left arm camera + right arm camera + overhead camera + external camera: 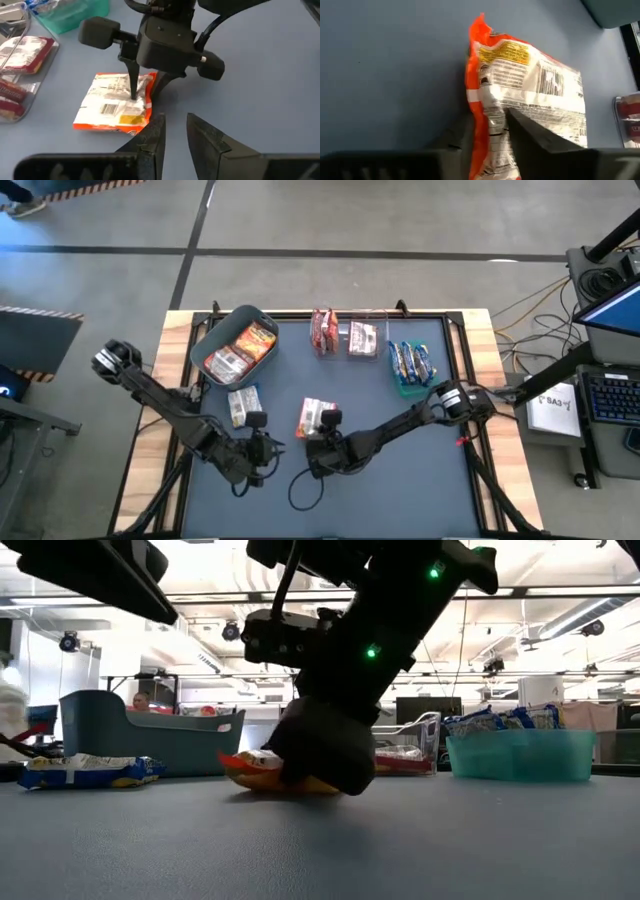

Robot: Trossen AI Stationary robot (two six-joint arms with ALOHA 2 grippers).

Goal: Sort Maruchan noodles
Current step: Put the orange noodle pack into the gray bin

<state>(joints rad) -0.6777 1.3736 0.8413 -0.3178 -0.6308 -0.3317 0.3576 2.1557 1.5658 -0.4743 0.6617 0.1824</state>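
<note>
An orange-and-white noodle packet (314, 416) lies flat on the dark mat, printed back up. My right gripper (322, 436) stands over its near end and is closing on it; the packet (530, 85) fills the right wrist view. My left gripper (264, 450) hovers open a little to the left of it, its fingers (150, 140) pointing at the packet (112, 102). A blue-and-white packet (243, 403) rests flat on the mat farther left. In the low view the right gripper (322, 755) covers the orange packet (250, 776). My right gripper is closing on the orange packet at its near end, by the orange side edge (476, 107). One finger (134, 82) stands on the printed face and the other (161, 82) at the packet's edge. It comes steeply from above. The packet's underside lies on the mat.
Along the far side stand a grey bin (214, 330) holding orange packets, a clear bin (345, 352) holding maroon ones and a green bin (405, 388) holding blue ones. A loose cable (300, 490) loops near the front edge. A person (142, 700) shows behind the table.
</note>
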